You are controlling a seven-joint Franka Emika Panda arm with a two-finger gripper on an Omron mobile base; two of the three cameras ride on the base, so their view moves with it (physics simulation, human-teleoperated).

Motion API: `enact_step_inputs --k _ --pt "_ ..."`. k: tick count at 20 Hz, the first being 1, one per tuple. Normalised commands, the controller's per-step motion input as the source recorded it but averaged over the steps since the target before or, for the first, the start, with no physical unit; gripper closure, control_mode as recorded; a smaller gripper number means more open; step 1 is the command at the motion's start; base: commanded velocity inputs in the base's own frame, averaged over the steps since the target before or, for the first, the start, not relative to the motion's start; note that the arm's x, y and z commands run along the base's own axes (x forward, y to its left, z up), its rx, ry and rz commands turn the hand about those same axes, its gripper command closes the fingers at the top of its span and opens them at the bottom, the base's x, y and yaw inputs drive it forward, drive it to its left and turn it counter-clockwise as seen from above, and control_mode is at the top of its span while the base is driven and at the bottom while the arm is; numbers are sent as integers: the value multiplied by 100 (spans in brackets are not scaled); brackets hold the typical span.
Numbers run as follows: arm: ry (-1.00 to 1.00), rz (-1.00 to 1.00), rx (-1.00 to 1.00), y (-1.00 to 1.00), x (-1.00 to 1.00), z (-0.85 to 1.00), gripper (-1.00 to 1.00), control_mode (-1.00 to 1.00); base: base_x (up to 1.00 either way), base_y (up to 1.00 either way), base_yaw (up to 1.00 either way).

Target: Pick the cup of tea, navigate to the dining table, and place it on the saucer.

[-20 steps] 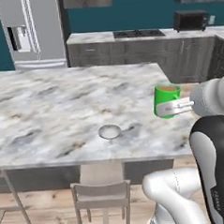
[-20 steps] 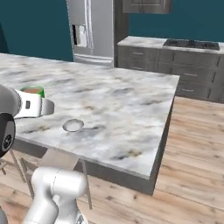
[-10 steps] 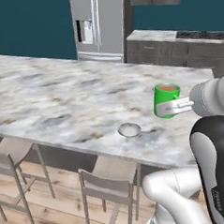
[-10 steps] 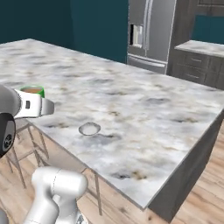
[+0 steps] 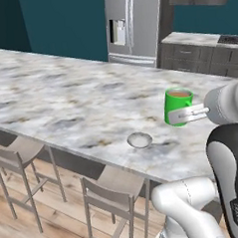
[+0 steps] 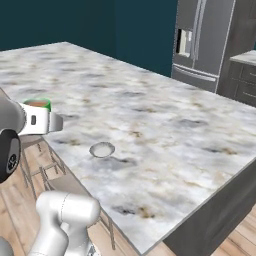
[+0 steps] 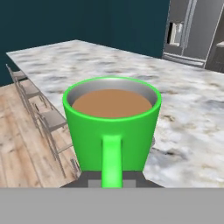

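Observation:
My gripper (image 5: 183, 116) is shut on the cup of tea (image 5: 178, 106), a bright green mug with brown liquid, and holds it upright in the air over the dining table (image 5: 65, 104). The saucer (image 5: 139, 139) lies on the marbled top near the table's front edge, below and to the left of the cup. From the right base view, the cup (image 6: 37, 104) peeks above the gripper (image 6: 46, 122), and the saucer (image 6: 102, 149) sits to its right. In the hand view, the cup (image 7: 112, 127) faces me handle first, gripped from both sides by the fingers (image 7: 83, 180).
Stools (image 5: 111, 190) stand along the table's near side, with another (image 5: 16, 153) to the left, on a wooden floor. A steel fridge (image 5: 132, 25) and grey cabinets (image 5: 202, 53) line the far wall. The table's right end (image 6: 210, 200) drops off beyond the saucer.
The base has driven and turned, so the whole scene has shifted; table and saucer now sit closer. The cup stays held in the gripper in the same pose.

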Motion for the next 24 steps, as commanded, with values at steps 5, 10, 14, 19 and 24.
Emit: enact_step_inputs --k 5,10,14,19,24 --pt "0 0 0 0 0 0 100 100 0 -3 0" --pt "0 0 0 0 0 0 100 100 0 0 0" --pt "0 0 0 0 4 0 100 -100 0 0 0" --pt "33 17 4 -40 98 1 100 -100 0 0 0" --pt "30 35 6 -57 100 -3 100 -100 0 0 0"
